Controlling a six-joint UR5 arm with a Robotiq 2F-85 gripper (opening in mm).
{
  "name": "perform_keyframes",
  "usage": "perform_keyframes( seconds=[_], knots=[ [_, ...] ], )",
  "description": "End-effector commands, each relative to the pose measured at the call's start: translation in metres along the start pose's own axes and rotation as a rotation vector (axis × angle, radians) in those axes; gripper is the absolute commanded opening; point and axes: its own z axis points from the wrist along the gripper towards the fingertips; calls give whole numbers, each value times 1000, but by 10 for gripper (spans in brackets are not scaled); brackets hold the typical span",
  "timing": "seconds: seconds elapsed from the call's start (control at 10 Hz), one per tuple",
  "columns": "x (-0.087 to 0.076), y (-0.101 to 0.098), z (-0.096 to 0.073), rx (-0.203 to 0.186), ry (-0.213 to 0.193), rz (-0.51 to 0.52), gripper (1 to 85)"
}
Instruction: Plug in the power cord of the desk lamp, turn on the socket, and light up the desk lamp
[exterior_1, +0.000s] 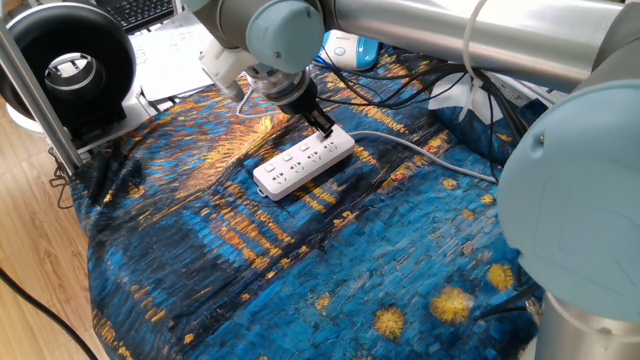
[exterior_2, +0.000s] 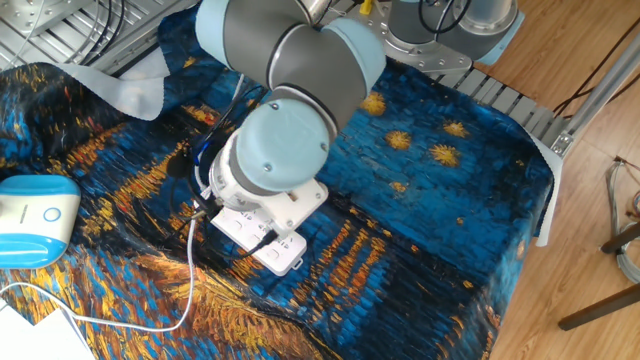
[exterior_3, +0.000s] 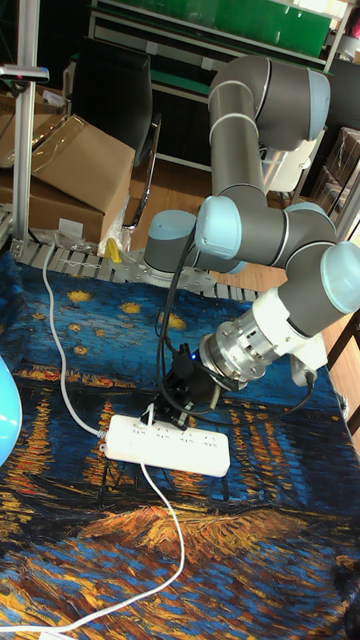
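The socket (exterior_3: 166, 445) lies flat, long axis crosswise (tall view), claw (exterior_3: 172, 397) over it, grip unclear

The white socket (exterior_1: 303, 162) lies flat on the cloth, the thin white power cord (exterior_3: 165, 520) running up to the gripper; the light-blue desk lamp (exterior_2: 35, 220) sits apart.

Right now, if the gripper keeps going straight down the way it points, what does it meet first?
Most likely the socket: the gripper angles down over the outlets near its cabled end, where the power cord comes in. Whether the plug is seated, I cannot tell.
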Motion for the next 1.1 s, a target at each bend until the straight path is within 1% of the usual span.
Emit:
perform_keyframes(
  seconds=[0.0,0.1,0.3,0.4,0.5,0.8,1.0],
  knots=[
    [5,-3,6,1,-7,7,13],
    [7,-7,9,1,-13,-6,13],
    [4,-3,11,-4,-14,-3,13],
    [7,-1,13,-10,-12,-2,13],
    [7,3,13,-18,-20,-1,13],
    [2,7,11,-31,-20,17,13],
    [-1,4,11,-19,-7,10,13]
  ],
)
